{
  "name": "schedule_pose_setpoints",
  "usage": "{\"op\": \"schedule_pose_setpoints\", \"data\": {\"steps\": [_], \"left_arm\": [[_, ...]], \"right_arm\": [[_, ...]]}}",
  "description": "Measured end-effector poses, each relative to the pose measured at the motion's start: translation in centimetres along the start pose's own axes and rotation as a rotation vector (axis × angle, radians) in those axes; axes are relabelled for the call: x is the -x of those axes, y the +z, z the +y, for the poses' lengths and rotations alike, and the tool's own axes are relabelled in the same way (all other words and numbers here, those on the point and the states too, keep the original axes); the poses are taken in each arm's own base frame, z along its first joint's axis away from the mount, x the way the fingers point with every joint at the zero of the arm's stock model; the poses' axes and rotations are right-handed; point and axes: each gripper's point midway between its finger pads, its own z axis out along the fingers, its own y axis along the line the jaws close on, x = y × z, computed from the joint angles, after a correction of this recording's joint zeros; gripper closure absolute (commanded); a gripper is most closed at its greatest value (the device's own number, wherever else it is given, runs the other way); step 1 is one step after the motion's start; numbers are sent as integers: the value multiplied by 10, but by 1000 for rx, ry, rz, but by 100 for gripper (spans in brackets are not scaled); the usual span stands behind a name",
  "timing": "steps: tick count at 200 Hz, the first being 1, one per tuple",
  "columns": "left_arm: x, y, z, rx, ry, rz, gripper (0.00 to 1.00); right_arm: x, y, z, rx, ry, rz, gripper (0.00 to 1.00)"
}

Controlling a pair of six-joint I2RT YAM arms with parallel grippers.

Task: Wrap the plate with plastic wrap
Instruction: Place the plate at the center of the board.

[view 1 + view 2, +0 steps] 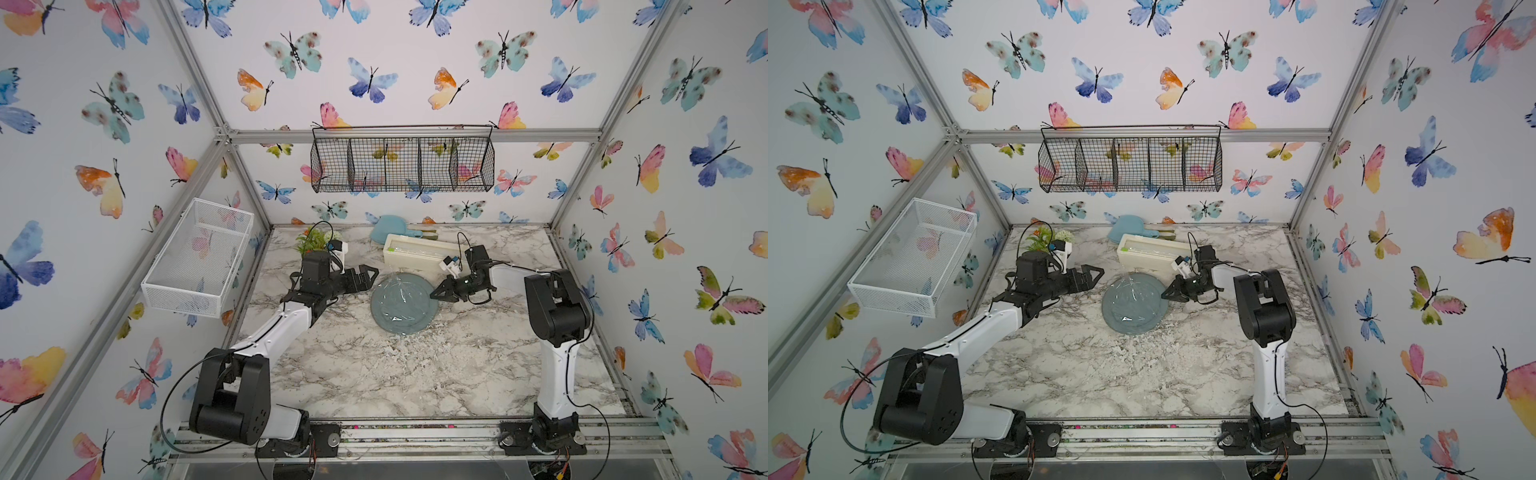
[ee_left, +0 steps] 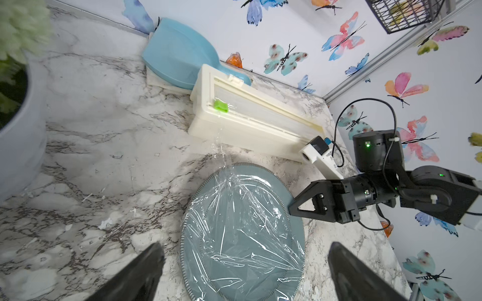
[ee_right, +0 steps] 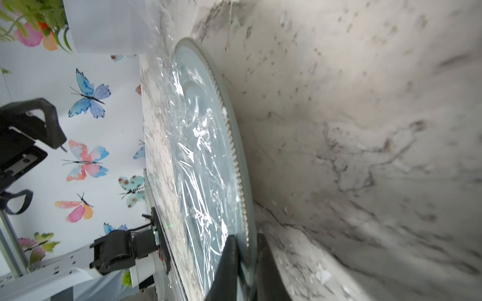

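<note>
I see plate [image 1: 404, 303] flat on worktop [image 1: 374, 374] centre, plastic wrap [image 2: 242, 221] over it trailing toward far box [image 1: 415, 251], right pincer [image 1: 433, 296] clamped on right rim, left pincer [image 1: 371, 277] spread wide off left rim, near side open.

both top views look down from high at the front over the whole table [image 1: 353, 374], while both wrist cameras sit low and close, sharing the plate [image 2: 242, 234].

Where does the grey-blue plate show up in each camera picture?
Both top views: the plate lies just below centre.
Left wrist: lower middle.
Right wrist: seen nearly edge-on, running up the middle.
Shared landmark: the right gripper, closed on the plate's rim.
</note>
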Motion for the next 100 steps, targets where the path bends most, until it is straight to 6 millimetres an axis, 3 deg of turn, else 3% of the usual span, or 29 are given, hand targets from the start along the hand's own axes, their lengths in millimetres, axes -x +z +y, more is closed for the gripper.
{"op": "schedule_pose_setpoints", "data": {"steps": [59,100], "left_arm": [[-10,16,13,-20,-63,24,2],[-25,30,18,-101,-110,99,2]], "right_arm": [[-40,1,-1,60,5,127,98],[-69,12,16,86,-42,232,98]]}}
